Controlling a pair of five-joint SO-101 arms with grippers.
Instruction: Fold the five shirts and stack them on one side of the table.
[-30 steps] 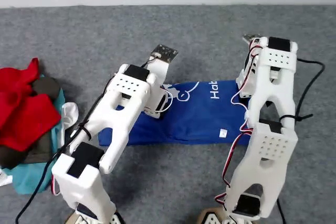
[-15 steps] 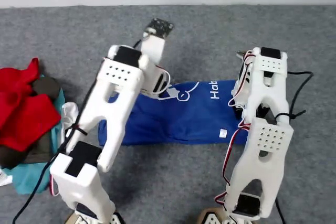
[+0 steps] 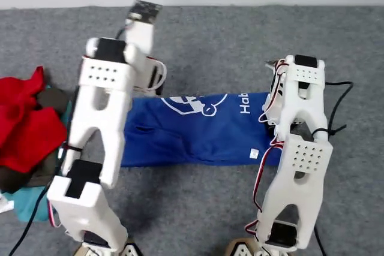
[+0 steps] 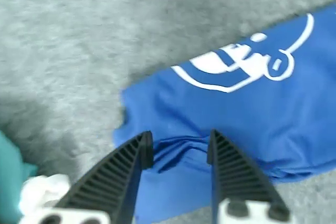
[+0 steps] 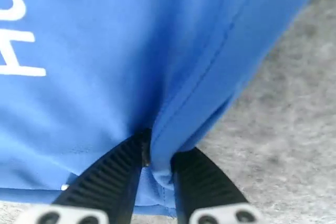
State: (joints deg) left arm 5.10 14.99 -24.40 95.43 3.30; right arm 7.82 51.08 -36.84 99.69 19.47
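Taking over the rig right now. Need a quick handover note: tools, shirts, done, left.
Left tool: open, over one end of the blue shirt, holding nothing.
Right tool: shut on a fold at the shirt's other end.
Blue shirt lies as a long band in the middle of the table; the other shirts sit crumpled in a heap at its edge.
Done: blue shirt partly folded at most.
Left: finish it, fold the heap, stack all on one side.

I've got the blue shirt (image 3: 198,131) lying as a long folded band across the grey bench (image 3: 216,43), white print up. The left arm (image 3: 102,109) covers its left end and the right arm (image 3: 300,148) covers its right end. At the left edge, a red shirt (image 3: 29,130) sits heaped over a teal one (image 3: 27,205).
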